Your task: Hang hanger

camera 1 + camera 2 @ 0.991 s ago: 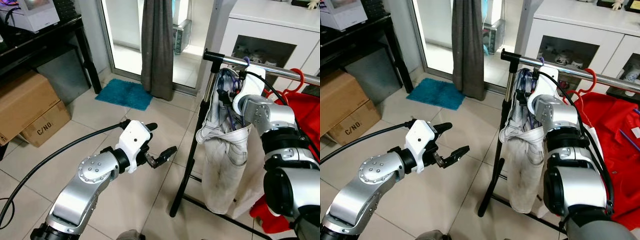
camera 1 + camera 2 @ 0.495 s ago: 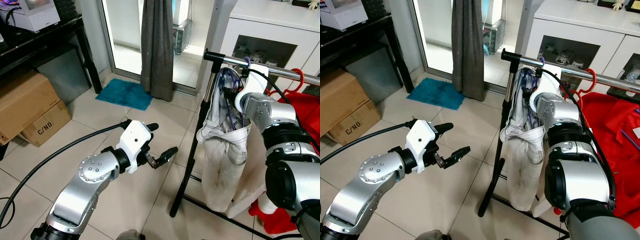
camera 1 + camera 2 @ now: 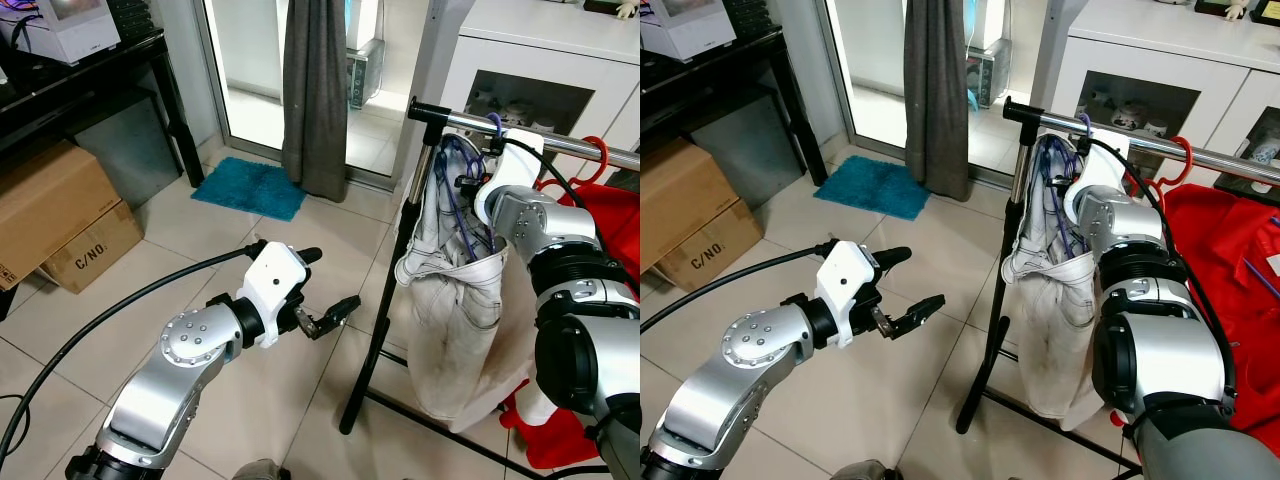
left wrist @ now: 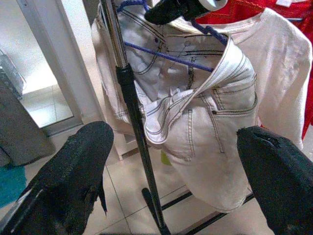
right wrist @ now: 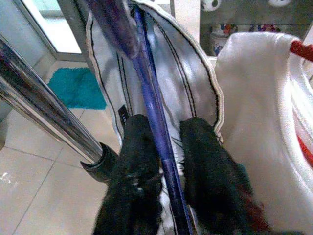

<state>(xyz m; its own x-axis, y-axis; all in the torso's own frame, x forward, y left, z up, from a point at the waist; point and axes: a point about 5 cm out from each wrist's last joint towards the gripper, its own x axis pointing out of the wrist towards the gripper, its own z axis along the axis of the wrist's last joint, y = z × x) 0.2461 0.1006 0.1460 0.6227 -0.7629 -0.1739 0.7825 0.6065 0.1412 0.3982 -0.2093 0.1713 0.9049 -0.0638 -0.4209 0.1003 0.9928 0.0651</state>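
Note:
A purple hanger (image 5: 149, 93) carries white jeans (image 3: 450, 310), and its hook (image 3: 493, 122) sits over the chrome rail (image 3: 560, 140) near the rail's left end. My right gripper (image 5: 165, 122) is raised just under the rail, inside the jeans' waistband, shut on the hanger's bar with one finger on each side. My left gripper (image 3: 330, 278) hovers open over the floor tiles to the left of the rack, holding nothing. It points at the jeans (image 4: 195, 122) and the rack's black upright (image 4: 134, 127).
A red garment (image 3: 610, 230) on a red hanger (image 3: 592, 160) hangs further right on the rail. The rack's black foot (image 3: 365, 385) runs across the floor. A white cabinet (image 3: 530, 70) stands behind, a grey curtain (image 3: 315, 90) and a blue mat (image 3: 248, 188) lie ahead, and cardboard boxes (image 3: 50, 220) sit at the left.
My right gripper has shifted slightly right under the rail, and the jeans' waistband moved with it. The left arm has barely moved.

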